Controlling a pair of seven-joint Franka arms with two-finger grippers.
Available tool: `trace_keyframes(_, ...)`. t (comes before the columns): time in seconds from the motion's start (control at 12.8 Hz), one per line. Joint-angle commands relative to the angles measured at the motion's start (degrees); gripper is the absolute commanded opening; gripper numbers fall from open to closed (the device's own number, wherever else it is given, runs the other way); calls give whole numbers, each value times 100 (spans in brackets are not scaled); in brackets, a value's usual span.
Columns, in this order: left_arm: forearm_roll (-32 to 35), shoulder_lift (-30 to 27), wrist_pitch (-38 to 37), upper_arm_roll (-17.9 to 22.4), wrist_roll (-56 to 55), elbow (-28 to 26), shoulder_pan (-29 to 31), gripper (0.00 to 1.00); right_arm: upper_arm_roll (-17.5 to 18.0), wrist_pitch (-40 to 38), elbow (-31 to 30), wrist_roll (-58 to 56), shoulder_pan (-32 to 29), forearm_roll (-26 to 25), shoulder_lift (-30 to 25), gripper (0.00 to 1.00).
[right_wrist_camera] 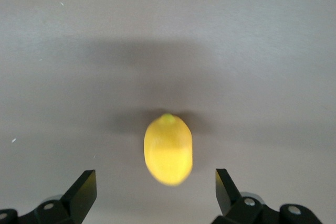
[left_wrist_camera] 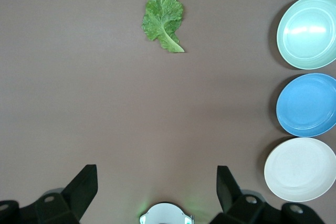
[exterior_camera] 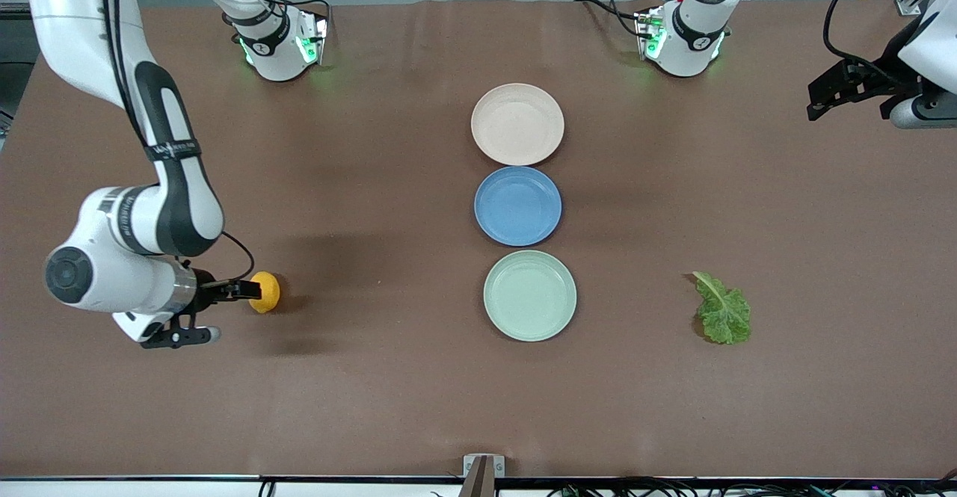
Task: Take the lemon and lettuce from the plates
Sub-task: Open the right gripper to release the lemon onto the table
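In the lower part of the front view, the lettuce is lying flat on the bare table at lower right, toward the left arm's end, and the lemon is sitting on the table at lower left, toward the right arm's end; neither item is resting on a plate. The right gripper is moving above the lemon, its fingers spread wide. The right wrist view is showing what the front view cannot: the lemon is lying centred in the gap, ahead of the two fingertips, touching neither, with open cloth on both flanks. At frame centre the three plates are forming a column, edges almost touching: the mint green plate lowest, the blue plate in the middle, the beige-pink plate uppermost, all holding nothing. Wide bare table is separating the column from each item. At the upper right edge of the front view the left gripper is waiting above the table's end, fingers spread wide. The left wrist view is showing the lettuce well apart from those fingertips, its pale stalk pointing toward the plates, the mint green plate lying closest to it.
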Motion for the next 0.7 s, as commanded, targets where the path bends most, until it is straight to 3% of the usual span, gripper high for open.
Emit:
trace_keyframes(0.0, 132, -169, 61, -12, -52, -127, -5, 100, -14, -563, -135, 196, -85, -321, -614, 100)
trace_keyframes(0.62, 132, -160, 69, -3, -52, -127, 4, 100, -305, -1742, -170, 301, -94, -631, -1687, 100)
